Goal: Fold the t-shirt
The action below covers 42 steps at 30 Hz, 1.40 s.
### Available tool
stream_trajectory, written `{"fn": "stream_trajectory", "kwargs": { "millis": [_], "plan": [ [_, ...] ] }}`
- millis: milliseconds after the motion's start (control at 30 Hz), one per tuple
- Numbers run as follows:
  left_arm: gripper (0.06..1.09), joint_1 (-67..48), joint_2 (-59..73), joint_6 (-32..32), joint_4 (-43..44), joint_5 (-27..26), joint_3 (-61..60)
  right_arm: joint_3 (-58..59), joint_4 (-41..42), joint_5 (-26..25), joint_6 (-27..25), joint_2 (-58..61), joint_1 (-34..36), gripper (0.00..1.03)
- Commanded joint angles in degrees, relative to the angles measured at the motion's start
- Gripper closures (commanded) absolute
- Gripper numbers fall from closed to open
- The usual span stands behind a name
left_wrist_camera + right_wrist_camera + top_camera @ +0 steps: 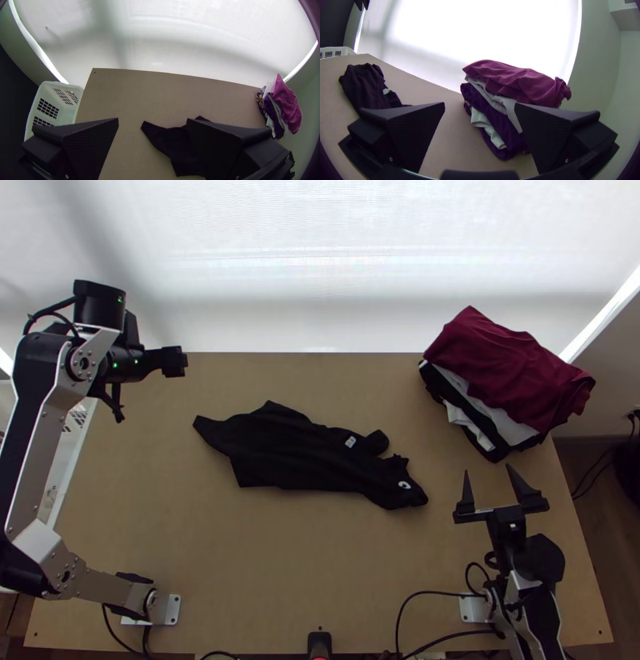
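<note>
Black, bunched cloth t-shirt (296, 452): hidden layers could skew folds; black, wide-fingered left tool (180, 362), ten o'clock, and right tool (488, 470), four o'clock, gape.

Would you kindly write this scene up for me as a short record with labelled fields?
surface: light wooden table
garment: black t-shirt, loosely bunched lengthwise near the middle, not neatly folded
pile: stacked clothes at the table's far right, dark red cloth on top
container: white plastic basket with grid openings, beside the table's left edge
left gripper: open, toward the far left
right gripper: open, nearer than the pile
held: nothing
</note>
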State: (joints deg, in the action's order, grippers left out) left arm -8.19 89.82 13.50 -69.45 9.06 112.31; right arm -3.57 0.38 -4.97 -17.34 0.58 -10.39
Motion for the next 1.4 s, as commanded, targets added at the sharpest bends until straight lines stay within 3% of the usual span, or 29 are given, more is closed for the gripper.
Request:
{"fn": "stream_trajectory", "kwargs": {
  "millis": [0, 300, 500, 600, 1000, 1233, 1367],
  "plan": [
    [0.10, 1.15, -3.86, 1.18, 1.69, -0.18, -2.98, -7.94, 0.23, 0.84, -3.40, 5.31, -3.49, 0.04],
    [0.10, 1.24, -12.21, 1.18, 6.96, -0.18, -11.94, -36.07, -4.07, 0.84, -8.23, 39.06, -20.02, 0.04],
    [0.10, 2.47, -18.28, 1.18, 9.77, -0.18, -18.53, -53.64, -11.02, 0.93, -7.27, 61.30, -28.63, 0.05],
    [0.10, 3.35, -20.91, 1.01, 9.77, -0.18, -20.11, -62.34, -14.88, 1.63, -2.70, 71.32, -31.09, 0.05],
    [0.10, 8.10, -28.91, -1.10, 9.33, -0.09, -23.54, -98.20, -29.03, 14.38, 15.59, 107.61, -32.94, 0.05],
    [0.10, 9.15, -30.32, -1.54, 9.25, -0.09, -24.51, -113.67, -32.29, 16.40, 23.58, 121.76, -32.59, 0.05],
    [0.10, 9.24, -30.58, -2.07, 9.25, -0.09, -24.77, -124.75, -38.09, 17.98, 27.45, 130.03, -32.59, 0.05]
  ]
}}
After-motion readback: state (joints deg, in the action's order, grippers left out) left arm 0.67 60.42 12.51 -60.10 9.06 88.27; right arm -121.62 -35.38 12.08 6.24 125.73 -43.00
